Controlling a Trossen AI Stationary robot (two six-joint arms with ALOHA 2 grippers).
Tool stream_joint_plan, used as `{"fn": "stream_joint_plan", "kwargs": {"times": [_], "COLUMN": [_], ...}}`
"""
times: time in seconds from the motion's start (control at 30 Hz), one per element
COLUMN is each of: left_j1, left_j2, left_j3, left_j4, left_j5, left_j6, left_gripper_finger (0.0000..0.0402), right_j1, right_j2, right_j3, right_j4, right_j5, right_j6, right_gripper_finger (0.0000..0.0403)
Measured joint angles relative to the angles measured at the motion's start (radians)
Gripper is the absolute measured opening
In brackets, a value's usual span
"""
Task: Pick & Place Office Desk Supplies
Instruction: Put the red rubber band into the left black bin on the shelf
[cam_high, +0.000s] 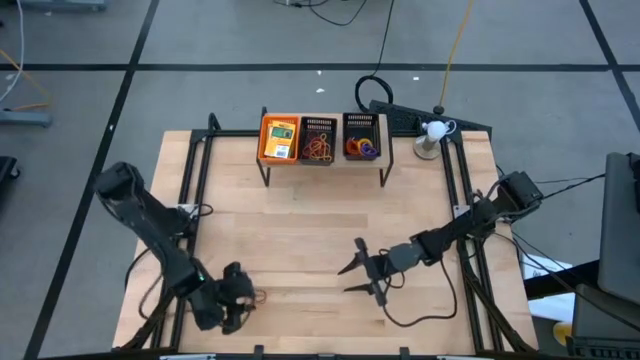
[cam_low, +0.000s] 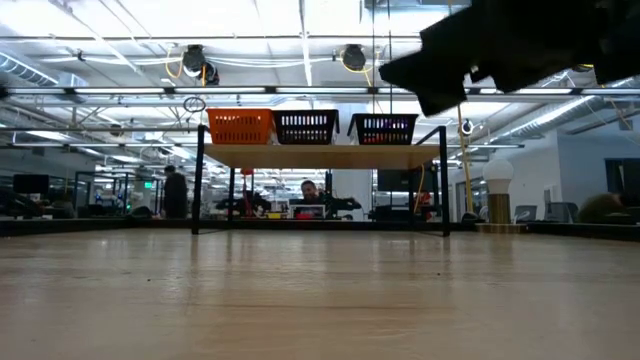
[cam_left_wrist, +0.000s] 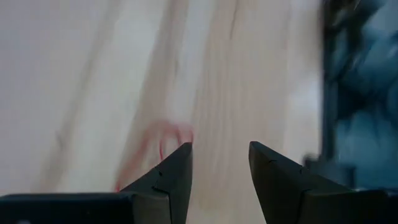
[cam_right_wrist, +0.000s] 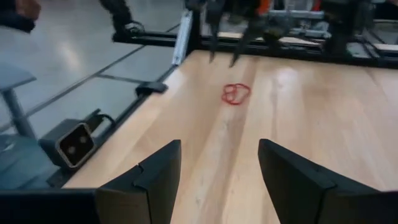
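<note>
Left gripper (cam_left_wrist: 219, 163), jaws spread and empty, hovers just beside the rubber band (cam_left_wrist: 163, 138): straddle one strand before closing.

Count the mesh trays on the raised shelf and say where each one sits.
3, side by side on the shelf at the table's far edge: the orange tray at the left end, a black tray in the middle, another black tray at the right end.

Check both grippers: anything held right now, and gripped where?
Nothing is held. The left gripper stands open just over the wooden table, beside a thin red rubber-band loop. The right gripper is open and empty, further from the loop.
</note>
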Motion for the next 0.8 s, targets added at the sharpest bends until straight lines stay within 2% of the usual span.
{"fn": "stream_joint_plan", "kwargs": {"times": [0.1, 0.27, 0.63, 0.73, 0.8], "left_j1": [-0.003, 0.008, 0.026, 0.027, 0.029], "left_j2": [0.070, 0.136, 0.202, 0.203, 0.204], "left_j3": [0.000, 0.000, 0.003, 0.002, 0.001], "left_j4": [-0.003, -0.008, -0.006, -0.011, -0.018], "left_j5": [0.083, 0.133, 0.151, 0.144, 0.139], "left_j6": [-0.064, -0.098, -0.099, -0.098, -0.082], "left_gripper_finger": [0.0152, 0.0152, 0.0149, 0.0115, 0.0071], "right_j1": [-0.001, -0.010, -0.029, -0.029, -0.029], "right_j2": [0.000, 0.000, 0.000, 0.000, 0.000], "right_j3": [-0.034, -0.045, -0.045, -0.045, -0.045], "right_j4": [0.051, 0.055, 0.072, 0.072, 0.072], "right_j5": [0.012, 0.014, 0.014, 0.014, 0.014], "right_j6": [0.019, 0.021, -0.001, -0.001, 0.004], "right_gripper_finger": [0.0204, 0.0204, 0.0199, 0.0199, 0.0199]}}
